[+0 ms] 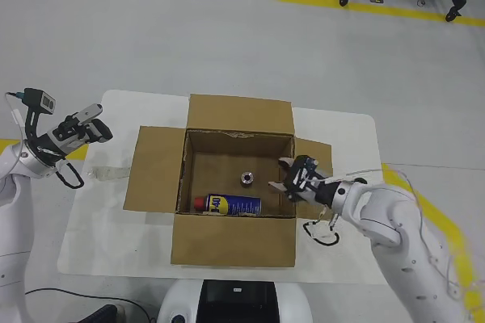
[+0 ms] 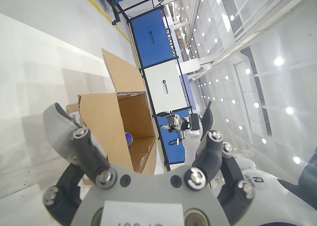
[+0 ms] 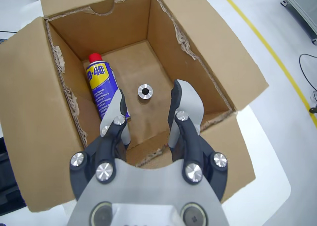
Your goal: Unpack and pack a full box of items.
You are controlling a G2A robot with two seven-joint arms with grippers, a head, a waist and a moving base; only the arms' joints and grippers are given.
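Observation:
An open cardboard box [image 1: 235,114] [image 3: 203,29] [image 2: 99,110] stands mid-table with its flaps spread. On its floor lie a blue and yellow spray can with a red cap [image 1: 228,204] [image 3: 101,81] and a small metal ring [image 1: 246,177] [image 3: 145,91]. My right gripper [image 1: 289,179] [image 3: 148,95] hangs open over the box's right rim, nothing between its fingers. My left gripper [image 1: 97,121] [image 2: 133,118] is raised over the table's left edge, open and holding nothing, pointing towards the box.
The white table [image 1: 343,137] carries the box; bare strips run along its left and right sides. Yellow floor lines [image 1: 404,12] cross the grey floor beyond. A small clear item [image 1: 105,171] lies on the table left of the box.

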